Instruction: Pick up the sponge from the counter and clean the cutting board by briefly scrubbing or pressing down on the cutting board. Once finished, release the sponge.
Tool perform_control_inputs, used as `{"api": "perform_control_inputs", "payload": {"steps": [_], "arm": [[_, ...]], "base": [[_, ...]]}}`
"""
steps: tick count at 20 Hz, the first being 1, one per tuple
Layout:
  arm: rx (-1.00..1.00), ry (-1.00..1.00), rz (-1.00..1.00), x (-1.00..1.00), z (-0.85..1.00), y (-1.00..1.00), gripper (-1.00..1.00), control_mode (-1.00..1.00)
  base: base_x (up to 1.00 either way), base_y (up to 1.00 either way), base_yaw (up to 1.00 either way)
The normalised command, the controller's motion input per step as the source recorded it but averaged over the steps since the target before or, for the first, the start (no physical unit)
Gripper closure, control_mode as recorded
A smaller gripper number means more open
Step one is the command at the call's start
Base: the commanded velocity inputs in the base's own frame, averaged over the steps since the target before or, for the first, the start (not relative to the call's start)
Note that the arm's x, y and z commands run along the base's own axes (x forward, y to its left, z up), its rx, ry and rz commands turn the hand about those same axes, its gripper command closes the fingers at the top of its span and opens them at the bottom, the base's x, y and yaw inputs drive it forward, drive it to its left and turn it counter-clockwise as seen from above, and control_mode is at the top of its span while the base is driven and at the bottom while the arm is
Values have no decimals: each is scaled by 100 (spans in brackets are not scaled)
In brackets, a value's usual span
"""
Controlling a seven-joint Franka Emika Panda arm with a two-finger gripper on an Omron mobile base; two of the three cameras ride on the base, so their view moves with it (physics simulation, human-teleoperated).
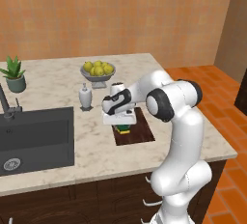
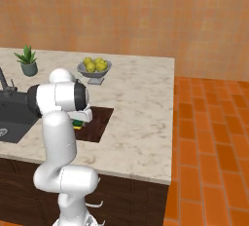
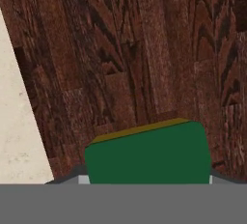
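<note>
Sponge (image 3: 149,153) green face up, thin yellow edge visible along far side in hand view; sits low against board (image 3: 144,49), close over its dark grain, contact not resolvable. Same sponge (image 1: 124,129) seen from left base as small green-yellow block under the hand, over near-middle of board (image 1: 142,133); from right base, sponge (image 2: 78,123) at board's left edge region, board (image 2: 99,122) extending to the right of it. Gripper (image 1: 124,124) pointing down, closed on sponge from both sides; fingers hidden behind the block in hand view. Gripper (image 2: 79,119) partly masked by arm's elbow joint in right base view. Board lying flat on counter (image 1: 58,83), near front right part of top; strip of pale counter (image 3: 14,136) at left of hand view, beside board edge. Behind board: white soap dispenser (image 1: 85,96) upright, just left of hand; grey bowl (image 1: 98,76) of lemons (image 1: 98,68) farther back. Bowl (image 2: 94,71) with lemons (image 2: 95,64) also in right base view. Dark sink (image 1: 36,138) set in counter at left, well apart from board, faucet (image 1: 6,103) at its back edge. Potted plant (image 1: 14,73) at far left rear of counter; plant (image 2: 27,60) likewise in right base view. Orange tiled floor (image 2: 209,147) to the right of counter.
</note>
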Motion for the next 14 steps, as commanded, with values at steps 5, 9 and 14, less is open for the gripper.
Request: {"api": "perform_control_inputs", "payload": {"steps": [5,9,14], "arm": [[-1,1,0,-39,-59,8,100,-100],[0,-1,0,-74,-3,1,100,-100],[0,0,0,-76,-55,0,100,-100]], "base": [[0,0,0],[0,0,0],[0,0,0]]}}
